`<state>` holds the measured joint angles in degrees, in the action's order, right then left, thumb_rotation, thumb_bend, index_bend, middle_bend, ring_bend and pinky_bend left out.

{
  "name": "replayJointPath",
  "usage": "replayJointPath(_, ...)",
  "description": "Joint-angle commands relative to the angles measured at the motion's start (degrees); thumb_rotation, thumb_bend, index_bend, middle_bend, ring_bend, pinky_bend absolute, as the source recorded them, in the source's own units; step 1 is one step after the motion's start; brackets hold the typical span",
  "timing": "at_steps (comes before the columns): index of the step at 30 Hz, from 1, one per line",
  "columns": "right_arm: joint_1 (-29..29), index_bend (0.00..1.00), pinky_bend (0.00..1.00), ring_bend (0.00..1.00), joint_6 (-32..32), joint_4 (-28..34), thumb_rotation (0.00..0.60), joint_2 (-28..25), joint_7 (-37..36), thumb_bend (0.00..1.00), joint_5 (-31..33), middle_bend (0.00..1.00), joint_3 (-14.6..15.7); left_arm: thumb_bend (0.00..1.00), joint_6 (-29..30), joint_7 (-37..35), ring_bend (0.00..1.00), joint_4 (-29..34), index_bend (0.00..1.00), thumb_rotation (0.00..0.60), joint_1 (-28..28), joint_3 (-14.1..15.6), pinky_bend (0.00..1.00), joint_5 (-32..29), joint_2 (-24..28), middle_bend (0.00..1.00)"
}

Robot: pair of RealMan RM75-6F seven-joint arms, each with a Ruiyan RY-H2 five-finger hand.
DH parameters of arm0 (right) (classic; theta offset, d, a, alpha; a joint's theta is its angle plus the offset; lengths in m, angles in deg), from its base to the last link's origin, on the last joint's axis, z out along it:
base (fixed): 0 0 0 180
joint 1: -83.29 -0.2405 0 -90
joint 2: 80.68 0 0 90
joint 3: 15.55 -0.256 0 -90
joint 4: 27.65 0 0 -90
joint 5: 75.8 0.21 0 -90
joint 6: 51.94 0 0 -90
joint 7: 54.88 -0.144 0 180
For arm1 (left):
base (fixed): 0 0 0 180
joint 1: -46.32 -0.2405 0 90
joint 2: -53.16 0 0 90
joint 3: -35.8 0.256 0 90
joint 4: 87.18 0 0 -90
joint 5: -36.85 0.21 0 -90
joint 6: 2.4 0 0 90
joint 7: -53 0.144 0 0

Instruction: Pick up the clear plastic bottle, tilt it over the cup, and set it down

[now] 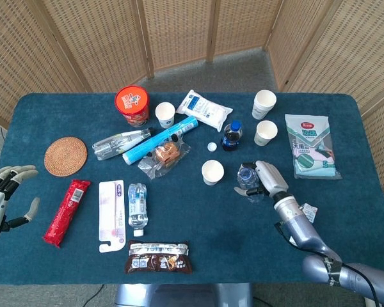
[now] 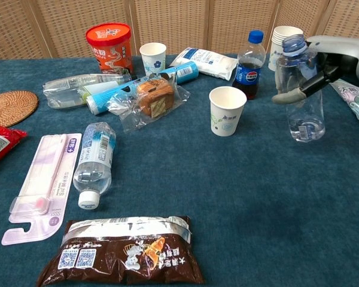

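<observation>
Nearest, the left hand (image 1: 3, 195) sits at the table's (image 1: 198, 230) left edge, fingers spread, holding nothing. Mid-table, the right hand (image 1: 267, 181) grips the clear plastic bottle (image 2: 300, 89) upright w/ cap off, just right of the cup (image 2: 227, 110). Behind the cup: cola bottle (image 2: 249, 64), approx. touching nothing.

Woven rattan screens (image 1: 173, 29) fold around a blue-covered table (image 1: 198, 236) — grey carpet floor (image 1: 240, 67) behind, in daylight.
</observation>
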<state>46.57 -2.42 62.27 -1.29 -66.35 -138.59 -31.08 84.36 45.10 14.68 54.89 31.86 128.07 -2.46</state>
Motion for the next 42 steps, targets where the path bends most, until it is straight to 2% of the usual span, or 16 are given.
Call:
replayJointPath(1,-2.76,0.65,0.63,0.59,-0.31,0.88,0.600,0.47,6.64,0.27,4.52,0.67,-0.66,0.49,-0.07,-0.13,0.22,-0.08,0.19,0.325,0.03,0.07,0.18,0.03,-0.03,0.25)
replayJointPath(13,-8.80,0.65,0.63,0.59,0.91,2.42,0.600,0.85,23.02,0.27,14.21,0.67,-0.44,0.49,-0.72,-1.99,0.22,-1.87,0.18,0.318,0.11,0.49,0.18,-0.50,-0.93,0.25)
replayJointPath(24,-15.51,0.65,0.63,0.59,2.72,2.52,0.600,2.04,37.79,0.27,27.66,0.67,1.03,0.49,-0.58,-3.81,0.22,-3.58,0.16,0.320,0.30,0.47,0.18,-0.27,-1.20,0.25)
replayJointPath(32,-19.02,0.65,0.64,0.62,4.21,2.08,0.600,2.75,43.48,0.27,34.23,0.67,1.62,0.49,-0.70,-4.66,0.22,-4.25,0.16,0.319,0.31,0.57,0.18,-0.52,-1.44,0.25)
replayJointPath(42,-23.69,0.65,0.64,0.62,6.54,2.22,0.600,2.66,52.99,0.27,41.73,0.67,3.90,0.49,-0.94,-5.20,0.22,-4.69,0.16,0.319,0.58,0.72,0.18,-0.24,-1.63,0.25)
